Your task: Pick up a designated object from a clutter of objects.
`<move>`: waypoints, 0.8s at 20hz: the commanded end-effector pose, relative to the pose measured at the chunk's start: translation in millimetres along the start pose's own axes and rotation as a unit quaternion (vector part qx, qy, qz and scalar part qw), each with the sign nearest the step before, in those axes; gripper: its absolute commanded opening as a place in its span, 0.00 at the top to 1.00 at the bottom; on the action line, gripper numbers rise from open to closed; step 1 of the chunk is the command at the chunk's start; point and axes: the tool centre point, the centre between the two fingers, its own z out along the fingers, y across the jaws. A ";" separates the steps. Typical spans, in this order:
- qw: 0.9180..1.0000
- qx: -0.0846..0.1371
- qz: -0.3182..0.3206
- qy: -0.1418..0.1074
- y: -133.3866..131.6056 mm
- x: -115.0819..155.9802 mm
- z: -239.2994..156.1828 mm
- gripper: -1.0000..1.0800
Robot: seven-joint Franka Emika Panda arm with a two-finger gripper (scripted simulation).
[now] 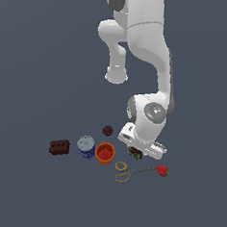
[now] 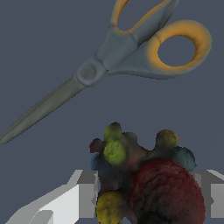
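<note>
My claw sits low over the tabletop with the speckled cluster lodged between its pale fingers; from the wrist view the fingers flank the lump on both sides, and I judge them closed on it, though contact at the pads is hidden behind the lump itself. In the exterior view the cluster peeks out just under the hand, near the orange cup and just beside the scissors.

The risk I see is slippage. The cluster is knobbly, a dark core studded with rounded yellow-green, teal and deep red bumps, so flat fingers may bear on only a few bumps and let it roll or twist out on the lift. The scissors, smooth grey blades with glossy yellow-orange loop handles, lie close by, and a sideways drift could catch them.

Elsewhere, apart from the claw: a boxy brown block, a cylindrical blue-white can, a matte dark red ball and a bright red strawberry at the scissor tips.
</note>
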 end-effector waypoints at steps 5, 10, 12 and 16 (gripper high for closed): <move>1.000 0.001 0.000 0.000 -1.0 -0.4 -0.6 1.00; 1.000 0.001 0.000 0.000 -2.3 -5.0 -11.1 1.00; 1.000 0.001 0.000 0.000 -3.2 -8.3 -18.5 1.00; 1.000 0.000 0.000 0.000 -5.8 -17.5 -39.0 1.00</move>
